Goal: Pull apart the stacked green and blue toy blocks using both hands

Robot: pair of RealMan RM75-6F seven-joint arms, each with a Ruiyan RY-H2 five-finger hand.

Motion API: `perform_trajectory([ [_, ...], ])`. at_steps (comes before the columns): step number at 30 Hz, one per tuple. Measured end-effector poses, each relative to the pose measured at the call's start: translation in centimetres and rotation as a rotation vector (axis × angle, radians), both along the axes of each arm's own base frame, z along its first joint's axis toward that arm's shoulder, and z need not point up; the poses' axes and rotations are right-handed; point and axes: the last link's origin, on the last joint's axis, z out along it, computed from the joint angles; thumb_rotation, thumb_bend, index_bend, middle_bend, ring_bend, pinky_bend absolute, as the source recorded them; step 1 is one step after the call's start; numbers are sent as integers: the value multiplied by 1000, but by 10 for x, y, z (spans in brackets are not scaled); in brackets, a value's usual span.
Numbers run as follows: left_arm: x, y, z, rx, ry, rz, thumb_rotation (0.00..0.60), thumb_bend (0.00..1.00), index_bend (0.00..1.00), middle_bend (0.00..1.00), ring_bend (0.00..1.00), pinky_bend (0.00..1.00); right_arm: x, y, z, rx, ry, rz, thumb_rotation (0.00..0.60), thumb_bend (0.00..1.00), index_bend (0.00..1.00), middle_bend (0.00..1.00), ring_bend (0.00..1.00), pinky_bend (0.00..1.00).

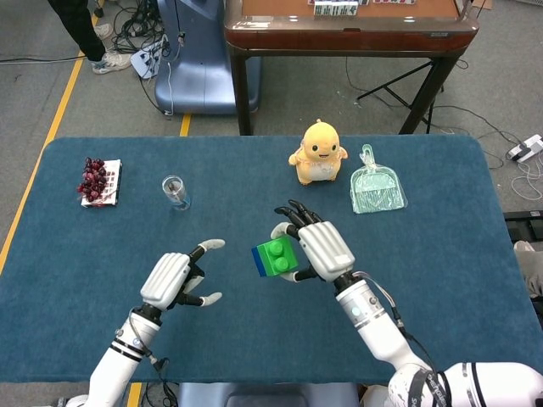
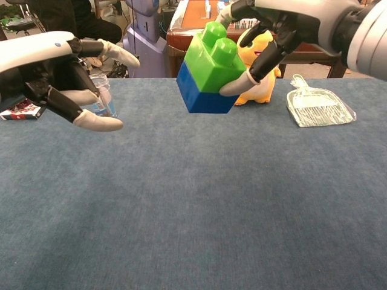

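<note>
My right hand (image 1: 318, 248) (image 2: 284, 27) grips the green block (image 1: 277, 253) (image 2: 211, 57), which sits stacked on the blue block (image 1: 258, 262) (image 2: 198, 96). The pair hangs tilted in the air above the blue table (image 1: 254, 339) (image 2: 193, 211). My left hand (image 1: 174, 278) (image 2: 51, 69) is open with fingers spread. It hovers a short way to the left of the blocks and touches nothing.
A yellow duck toy (image 1: 318, 153) (image 2: 261, 54) and a clear dustpan (image 1: 377, 188) (image 2: 317, 107) lie at the back right. A glass jar (image 1: 175, 192) (image 2: 101, 103) and grapes on a card (image 1: 99, 180) (image 2: 21, 109) sit at the back left.
</note>
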Motion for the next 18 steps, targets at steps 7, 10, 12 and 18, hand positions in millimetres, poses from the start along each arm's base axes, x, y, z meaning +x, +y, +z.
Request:
perform_trajectory([
  [7, 8, 0, -15, -77, -52, 62, 600, 86, 261, 1000, 1000, 1000, 9, 0, -12, 28, -31, 4, 600, 64, 583, 140, 0, 162],
  [10, 11, 0, -18, -92, -75, 69, 600, 86, 268, 1000, 1000, 1000, 12, 1, -17, 35, -39, 9, 600, 64, 583, 139, 0, 162],
  [12, 12, 1, -19, -97, -105, 74, 600, 85, 274, 1000, 1000, 1000, 14, 1, -20, 39, -42, 11, 600, 64, 583, 138, 0, 162],
  [18, 15, 4, -24, -92, -156, 97, 600, 84, 280, 1000, 1000, 1000, 17, 3, -29, 54, -54, 9, 600, 64, 583, 136, 0, 162],
])
